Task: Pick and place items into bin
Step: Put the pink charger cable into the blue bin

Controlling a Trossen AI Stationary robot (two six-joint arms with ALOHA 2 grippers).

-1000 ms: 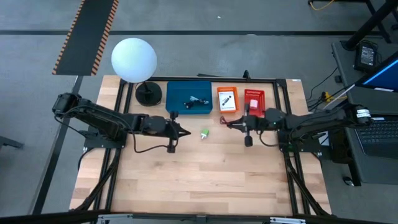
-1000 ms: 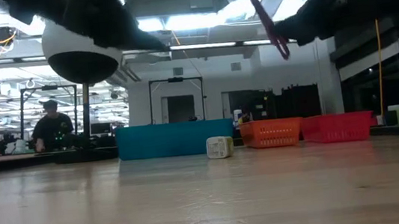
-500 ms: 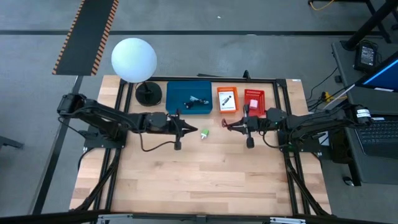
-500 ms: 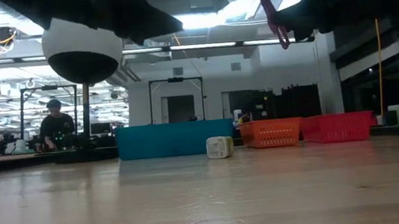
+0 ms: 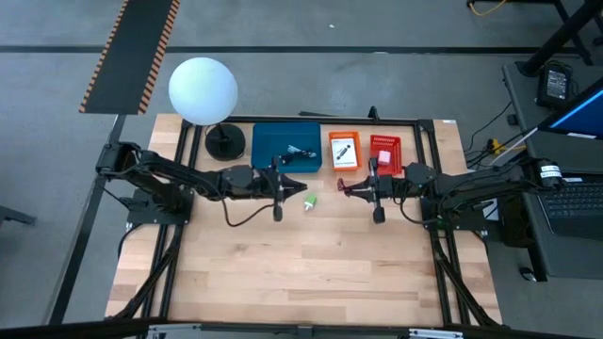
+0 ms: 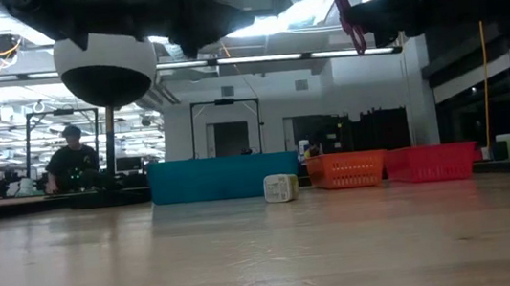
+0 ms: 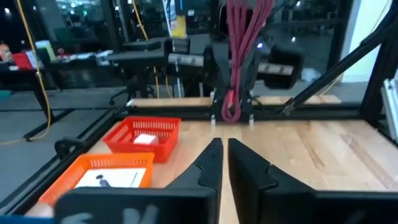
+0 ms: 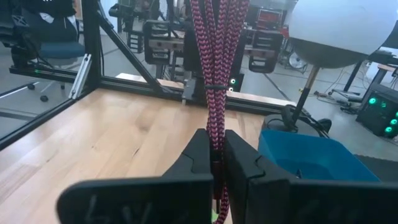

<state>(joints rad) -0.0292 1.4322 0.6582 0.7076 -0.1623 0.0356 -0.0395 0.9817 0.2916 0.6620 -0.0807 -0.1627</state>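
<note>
Above the table centre, toward three o'clock, I hold the right gripper (image 5: 350,189) with its fingers pinched on the red cord (image 8: 214,74), a bundle of braided strands tied at mid-length that hangs clear of the wood. At nine o'clock from it, the left gripper (image 5: 300,188) points toward the green lump (image 5: 310,201), which lies on the bare table just at its tip; its fingers are pressed almost together and carry nothing.

Procedure, as I judge it:
1. Bring the cord to the left gripper, opened to take it, release the right grip, then carry the cord toward twelve o'clock, where the blue bin (image 5: 286,149), the orange basket (image 5: 343,151) and the red basket (image 5: 384,155) stand in a row.
2. Hold height until the dangling loop is over the chosen rim; a low pass could snag it on a basket wall.
3. Spread the left fingers before descending on the lump.

Writing: a white card (image 5: 344,151) in the orange basket bears dark print, too small to read. No brand is legible.
</note>
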